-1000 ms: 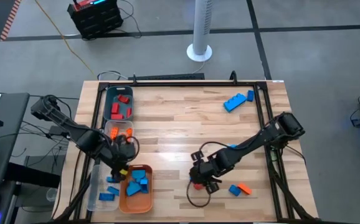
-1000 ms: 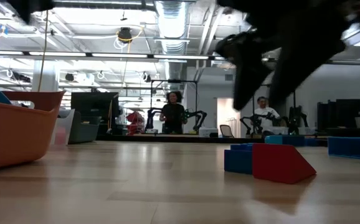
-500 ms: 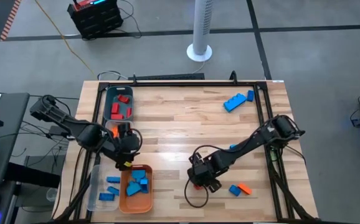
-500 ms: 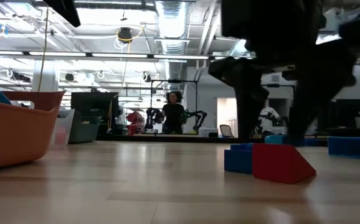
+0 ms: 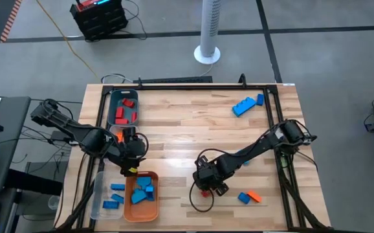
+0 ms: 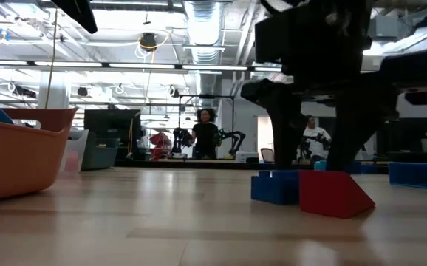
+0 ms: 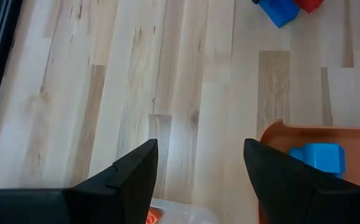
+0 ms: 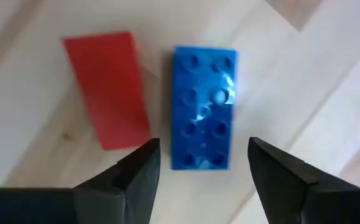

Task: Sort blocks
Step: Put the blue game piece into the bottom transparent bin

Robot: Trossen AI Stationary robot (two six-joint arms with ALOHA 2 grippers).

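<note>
A darker blue brick (image 8: 202, 106) lies studs up on the table beside a red sloped brick (image 8: 108, 87), near the table's front. My right gripper (image 8: 203, 168) points down over them, open, with one finger on each long side of the blue brick (image 6: 272, 188). My left gripper (image 5: 130, 163) hovers open and empty over the far end of the orange tray (image 5: 153, 208), which holds blue blocks (image 5: 143, 191). My right gripper has its fingers down beside the blue brick's two long sides (image 8: 180, 149), coming from above. Whether either finger touches the brick, I cannot tell. The brick lies flat on the table.
At the left stand a teal bin (image 5: 112, 107) with red blocks, a clear bin (image 5: 112, 133) with orange blocks and a clear bin (image 5: 100, 194) with light blue blocks. Blue blocks (image 5: 246, 105) lie far right. A blue and an orange block (image 5: 248, 197) lie near right.
My right gripper has sunk toward the blue and red bricks and rolled a little. The blue brick has shifted slightly on the table beside the red one. My left gripper has moved from over the orange tray toward the table's far edge, then kept still.
</note>
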